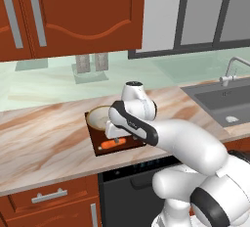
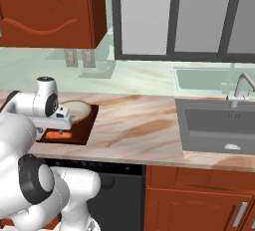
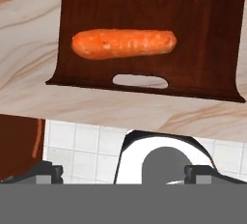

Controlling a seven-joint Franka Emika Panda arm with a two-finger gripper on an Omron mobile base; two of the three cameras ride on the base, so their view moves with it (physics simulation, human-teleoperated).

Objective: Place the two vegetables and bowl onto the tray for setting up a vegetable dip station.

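Observation:
The dark brown tray (image 1: 126, 145) lies on the counter near its front edge, slot handle toward me. An orange carrot (image 3: 123, 43) rests on the tray (image 3: 144, 6) just beyond the slot, lying crosswise. The tan bowl (image 1: 99, 117) with a pale inside sits on the tray's far end, also seen as the bowl (image 2: 77, 109) in the right base view. My gripper (image 3: 124, 172) hangs above the handle end of the tray, pointing down. Its fingertips (image 3: 46, 172) stand wide apart and open, with nothing between them. The hand covers part of the carrot (image 1: 108, 144) in the left base view.
A steel sink (image 2: 219, 125) with a faucet (image 2: 241, 88) is set in the counter to the right. Bare marble counter (image 2: 134, 125) lies between tray and sink. Red cabinets (image 1: 73, 11) hang above, and a dark dishwasher front (image 1: 127, 187) sits below the tray.

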